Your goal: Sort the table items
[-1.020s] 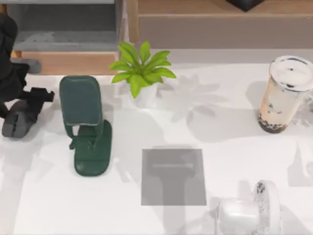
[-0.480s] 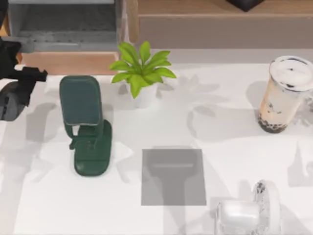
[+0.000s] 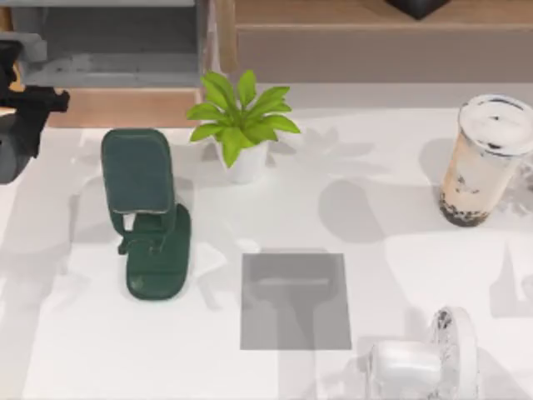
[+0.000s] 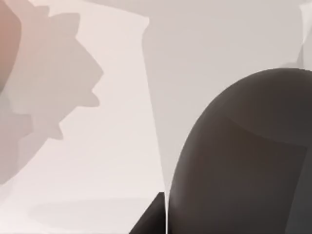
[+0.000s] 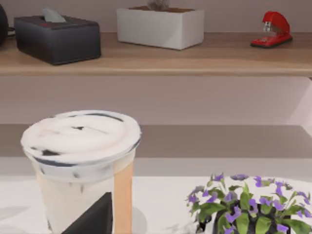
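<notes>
At the far left edge of the top view, my left gripper point(image 3: 25, 117) is shut on the dark grey mouse point(image 3: 12, 150) and holds it off the white table point(image 3: 400, 258). The mouse's rounded dark body point(image 4: 243, 156) looms large in the left wrist view, above the tabletop. At the right side stands the clear cup of beige milk tea point(image 3: 483, 162) with black pearls, upright and untouched. The same cup point(image 5: 80, 170) appears close in the right wrist view, with a dark fingertip point(image 5: 92, 217) low in front of it. My right arm point(image 3: 425, 358) rests at the table's front right.
A dark green phone stand point(image 3: 146, 212) stands left of centre, with a small green potted plant point(image 3: 241, 125) behind it. A grey square pad point(image 3: 295, 300) lies front centre. Shelves run along the back. A purple-flowered plant point(image 5: 243, 207) sits near the cup.
My left gripper has carried the mouse from the table's left side up and toward the back left corner. The right arm and the cup have not moved.
</notes>
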Available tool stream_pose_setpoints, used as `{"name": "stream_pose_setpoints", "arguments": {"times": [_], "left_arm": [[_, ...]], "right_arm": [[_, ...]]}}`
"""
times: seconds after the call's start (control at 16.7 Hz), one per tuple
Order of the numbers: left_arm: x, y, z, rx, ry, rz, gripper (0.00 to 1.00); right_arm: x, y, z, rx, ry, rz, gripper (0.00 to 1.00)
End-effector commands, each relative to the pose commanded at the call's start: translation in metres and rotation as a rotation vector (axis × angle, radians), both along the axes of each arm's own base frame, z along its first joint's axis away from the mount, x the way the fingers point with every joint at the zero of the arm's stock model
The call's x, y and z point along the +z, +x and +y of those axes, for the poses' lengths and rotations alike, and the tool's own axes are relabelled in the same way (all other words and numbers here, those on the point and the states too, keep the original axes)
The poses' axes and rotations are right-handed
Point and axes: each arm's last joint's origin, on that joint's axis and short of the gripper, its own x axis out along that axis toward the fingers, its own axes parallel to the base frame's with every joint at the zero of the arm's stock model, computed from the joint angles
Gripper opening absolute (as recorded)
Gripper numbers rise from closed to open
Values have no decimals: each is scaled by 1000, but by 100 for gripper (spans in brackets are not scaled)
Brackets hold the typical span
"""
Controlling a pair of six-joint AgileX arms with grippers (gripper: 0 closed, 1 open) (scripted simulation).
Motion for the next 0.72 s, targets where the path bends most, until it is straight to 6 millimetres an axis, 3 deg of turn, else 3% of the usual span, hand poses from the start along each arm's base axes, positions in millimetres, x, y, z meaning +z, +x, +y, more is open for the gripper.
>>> {"name": "stream_pose_setpoints", "arguments": {"times": [0.18,0.36,0.72], "left_arm": [[6,1,-5,-40,0,-27,0],[25,4,-27,-199,3,-120,0],[74,-5,-107,-797,50,-363,0]], "right_arm": [[0,0,0,0,0,0,100],[0,0,0,0,0,0,100],[0,0,0,0,0,0,100]]}}
